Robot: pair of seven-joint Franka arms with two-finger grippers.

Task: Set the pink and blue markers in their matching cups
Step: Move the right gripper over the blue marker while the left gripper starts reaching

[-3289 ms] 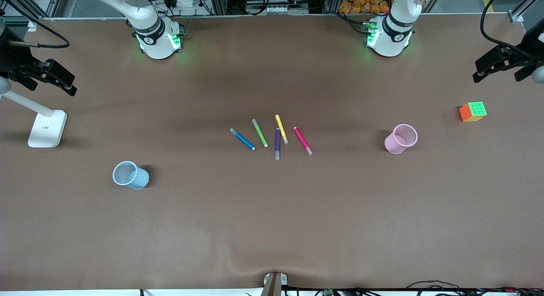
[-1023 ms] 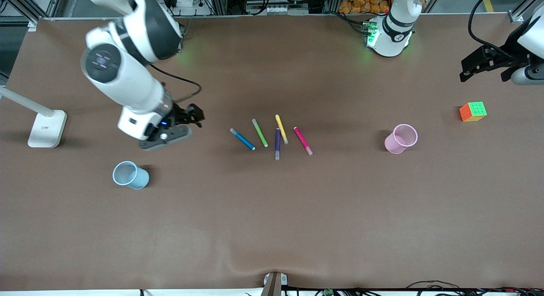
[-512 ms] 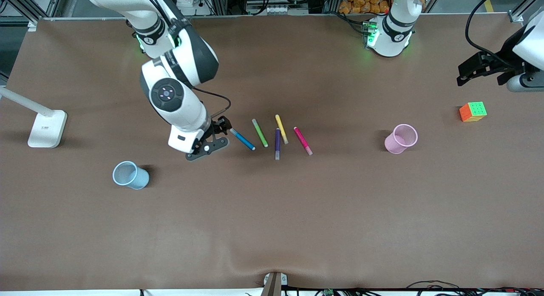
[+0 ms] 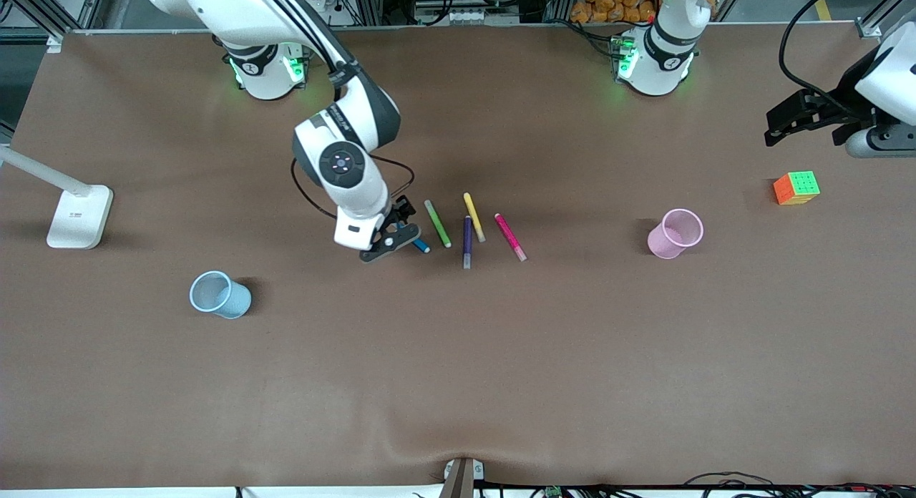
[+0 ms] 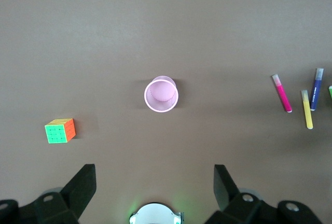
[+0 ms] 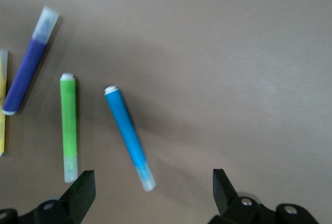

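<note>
The blue marker (image 6: 128, 136) lies flat on the table, its pale end below my right gripper's (image 6: 153, 189) open fingers, untouched. In the front view the right gripper (image 4: 402, 222) hangs over it and only the marker's tip (image 4: 422, 247) shows. The pink marker (image 4: 510, 237) lies at the end of the marker row nearest the pink cup (image 4: 675, 233), which stands upright toward the left arm's end. The blue cup (image 4: 220, 295) stands toward the right arm's end. My left gripper (image 4: 798, 122) waits open and empty, high over the table edge, and its wrist view shows the pink cup (image 5: 161, 94) and pink marker (image 5: 282, 93).
A green marker (image 4: 437, 224), a yellow marker (image 4: 474, 217) and a dark purple marker (image 4: 467, 242) lie between the blue and pink ones. A colour cube (image 4: 796, 187) sits near the left arm's end. A white lamp base (image 4: 79, 215) stands at the right arm's end.
My right arm has swung in from the table's edge, past the blue cup, to over the blue marker. My left gripper has drifted slightly. Markers and cups have not moved.
</note>
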